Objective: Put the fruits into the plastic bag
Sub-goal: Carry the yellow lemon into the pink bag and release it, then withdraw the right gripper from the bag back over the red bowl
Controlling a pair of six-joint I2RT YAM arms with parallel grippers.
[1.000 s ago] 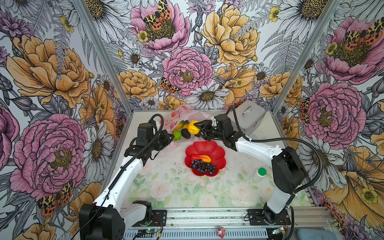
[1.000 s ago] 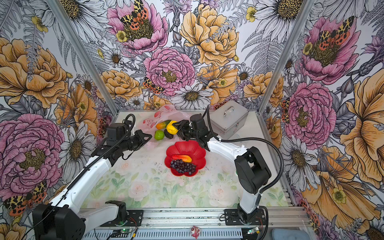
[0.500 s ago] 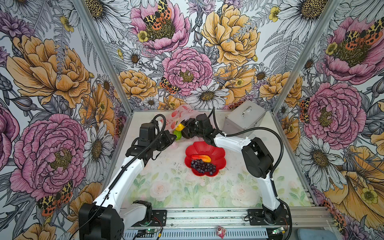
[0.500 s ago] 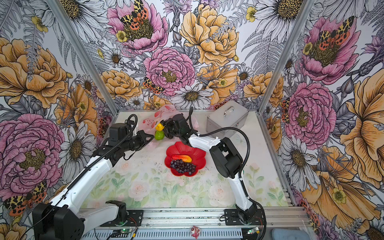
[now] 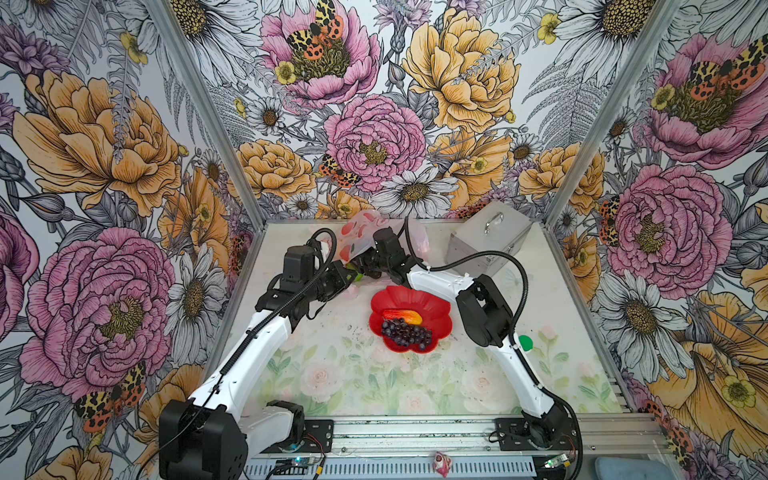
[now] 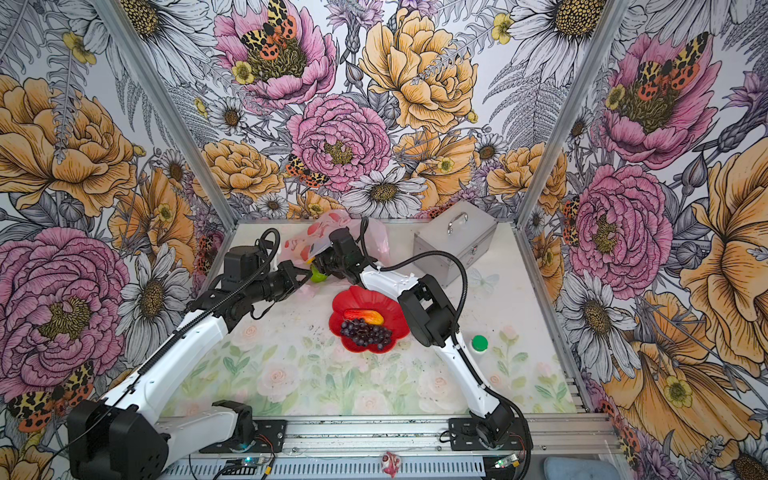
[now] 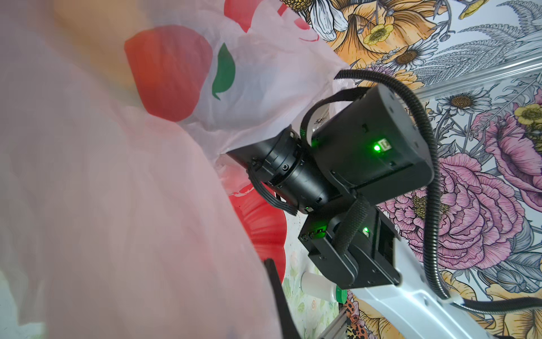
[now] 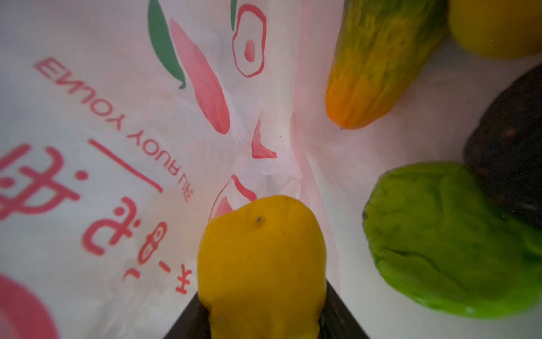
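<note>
Pink film surrounds the right hand (image 8: 264,320), its dark jaws clamped on the lower end of the yellow lumpy fruit (image 8: 261,249), deep inside the plastic bag (image 8: 117,117). In both top views the bag sits at 12 o'clock from the red plate (image 5: 440,305), at the far side of the bench (image 5: 374,386). At 9 o'clock from the bag's mouth, the left hand (image 5: 345,277) is pinched together, apparently on the rim film, propping the mouth up. A green-orange mango (image 8: 381,64), a green bumpy fruit (image 8: 440,240) and a dark avocado (image 8: 510,152) already lie inside.

The step looks like the release. It should go best low over bare film near the fold, clear of the other fruit, with the left hand's lift unchanged. The right hand should then back out straight so the film does not snag. The grape bunch (image 5: 407,332) and red-orange fruit (image 5: 401,316) on the plate are yet to go in.
</note>
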